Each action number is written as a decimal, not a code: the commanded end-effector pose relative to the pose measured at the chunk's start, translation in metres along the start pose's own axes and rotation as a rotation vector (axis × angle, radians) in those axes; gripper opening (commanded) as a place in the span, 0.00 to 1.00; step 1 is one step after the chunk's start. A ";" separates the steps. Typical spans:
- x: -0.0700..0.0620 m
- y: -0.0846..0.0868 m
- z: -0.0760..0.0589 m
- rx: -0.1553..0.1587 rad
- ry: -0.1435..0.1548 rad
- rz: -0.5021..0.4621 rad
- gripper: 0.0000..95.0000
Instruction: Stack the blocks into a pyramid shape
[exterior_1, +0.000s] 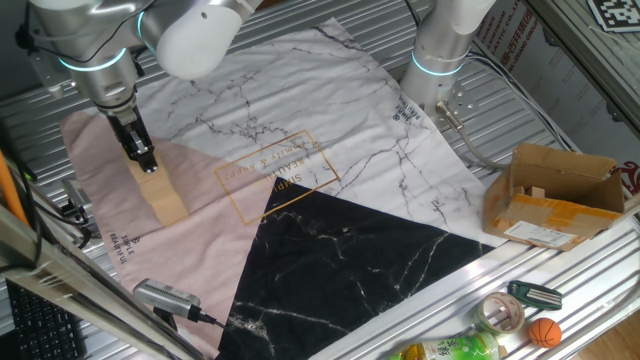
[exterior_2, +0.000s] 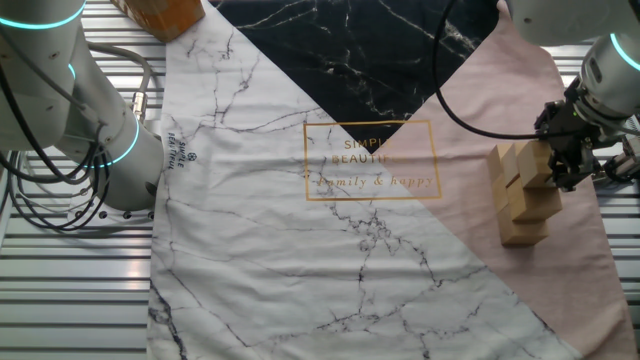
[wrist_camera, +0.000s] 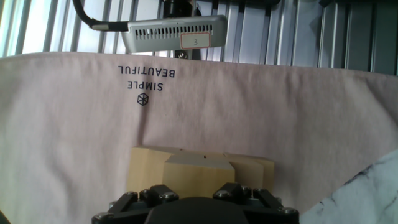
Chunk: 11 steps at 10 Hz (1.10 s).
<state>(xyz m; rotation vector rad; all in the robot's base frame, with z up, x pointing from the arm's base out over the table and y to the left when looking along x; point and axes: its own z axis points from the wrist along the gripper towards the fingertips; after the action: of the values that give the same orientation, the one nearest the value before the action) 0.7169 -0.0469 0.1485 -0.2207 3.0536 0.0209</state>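
Observation:
The light tan wooden blocks (exterior_1: 166, 200) sit bunched together on the pink part of the cloth (exterior_1: 120, 215) at the left. In the other fixed view they form a small stack (exterior_2: 522, 205), with upper blocks resting on a lower row. My gripper (exterior_1: 148, 165) stands straight over the stack, its dark fingers (exterior_2: 566, 168) at the level of an upper block (exterior_2: 535, 165). In the hand view that upper block (wrist_camera: 199, 173) is centred right under the hand's dark body (wrist_camera: 196, 208), with the wider row (wrist_camera: 146, 168) behind it. The fingertips are hidden; the jaws look closed on this block.
A brown cardboard box (exterior_1: 560, 195) stands at the right. A second arm's base (exterior_1: 440, 50) is at the back. A grey device (exterior_1: 165, 297) lies by the cloth's front edge, also in the hand view (wrist_camera: 177, 32). A tape roll (exterior_1: 503, 313), a small ball (exterior_1: 543, 332) and a bottle (exterior_1: 450, 350) are at the front right.

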 end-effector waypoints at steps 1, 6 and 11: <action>0.000 0.000 0.000 0.000 0.004 -0.003 0.20; 0.000 0.000 0.000 -0.001 0.009 0.008 0.40; 0.000 0.000 0.000 -0.005 0.010 0.010 0.40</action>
<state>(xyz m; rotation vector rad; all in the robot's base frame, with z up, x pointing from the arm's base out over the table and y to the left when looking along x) 0.7169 -0.0471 0.1487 -0.2067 3.0641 0.0264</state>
